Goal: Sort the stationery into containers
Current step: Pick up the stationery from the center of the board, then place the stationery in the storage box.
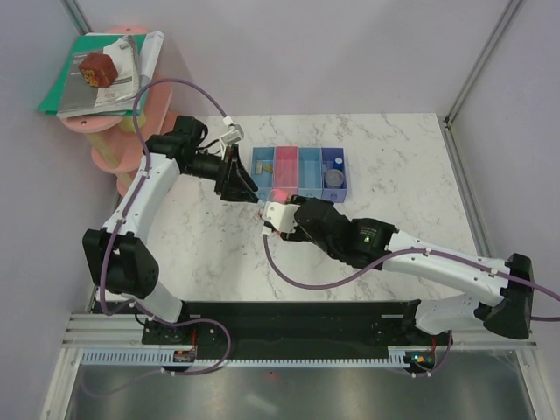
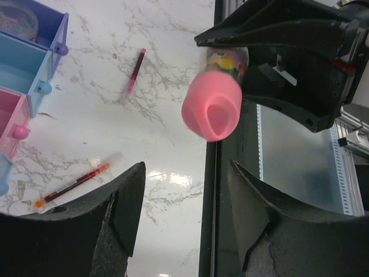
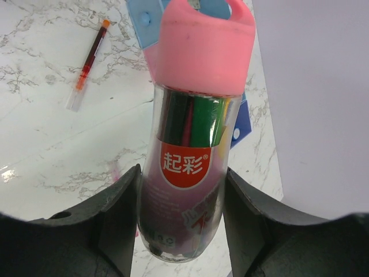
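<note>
My right fingers (image 3: 112,228) are clamped on the pink-capped clear plastic tube of markers (image 3: 193,144), near the row of blue and pink plastic trays (image 1: 287,162) on the white marble desk (image 1: 394,175). My left fingers (image 2: 118,216) stand apart, empty, facing its cap.

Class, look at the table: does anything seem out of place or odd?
A red pen and a pink pen lie loose and askew on the table, outside the trays. The marker tube is held in the right fingers.
</note>
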Robot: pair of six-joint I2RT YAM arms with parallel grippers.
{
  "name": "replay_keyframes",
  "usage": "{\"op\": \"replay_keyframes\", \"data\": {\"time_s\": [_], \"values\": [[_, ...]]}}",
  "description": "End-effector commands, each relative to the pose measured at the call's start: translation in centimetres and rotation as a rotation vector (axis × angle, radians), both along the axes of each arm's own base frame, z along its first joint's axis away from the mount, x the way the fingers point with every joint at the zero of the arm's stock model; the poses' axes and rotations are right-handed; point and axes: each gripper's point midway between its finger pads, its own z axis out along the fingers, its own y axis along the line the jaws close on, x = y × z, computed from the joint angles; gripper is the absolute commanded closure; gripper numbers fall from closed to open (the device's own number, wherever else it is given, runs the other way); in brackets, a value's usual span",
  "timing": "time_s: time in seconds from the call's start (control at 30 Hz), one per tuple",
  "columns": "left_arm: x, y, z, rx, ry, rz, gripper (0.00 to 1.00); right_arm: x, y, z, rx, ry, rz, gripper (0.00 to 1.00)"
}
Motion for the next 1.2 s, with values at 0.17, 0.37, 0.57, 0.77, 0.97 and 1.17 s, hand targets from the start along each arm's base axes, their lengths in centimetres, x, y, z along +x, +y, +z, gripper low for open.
{"op": "replay_keyframes", "data": {"time_s": [0.17,0.37,0.57,0.77,0.97,1.17], "values": [[-1.2,-2.9,1.8,-0.082,-0.036,-0.135,0.34,1.5,2.9,4.5,0.080,-0.108,-0.005,1.00],[-2.5,-4.5,1.4,-0.083,-0.009,-0.202,0.34,1.7,3.5,4.8,0.086,-0.118,-0.001,1.00],[-2.6,-5.1,2.1,-0.094,-0.021,-0.224,0.38,1.6,4.1,4.8,0.087,-0.120,0.013,1.00],[-2.4,-5.2,3.1,-0.095,-0.059,-0.221,0.41,1.5,4.3,4.7,0.090,-0.119,0.015,1.00],[-2.7,-5.1,3.0,-0.095,-0.042,-0.220,0.51,1.8,4.2,5.4,0.096,-0.142,0.001,1.00],[-3.4,-4.7,2.2,-0.075,-0.037,-0.223,0.62,1.8,4.1,5.5,0.097,-0.147,-0.002,1.00]]}}
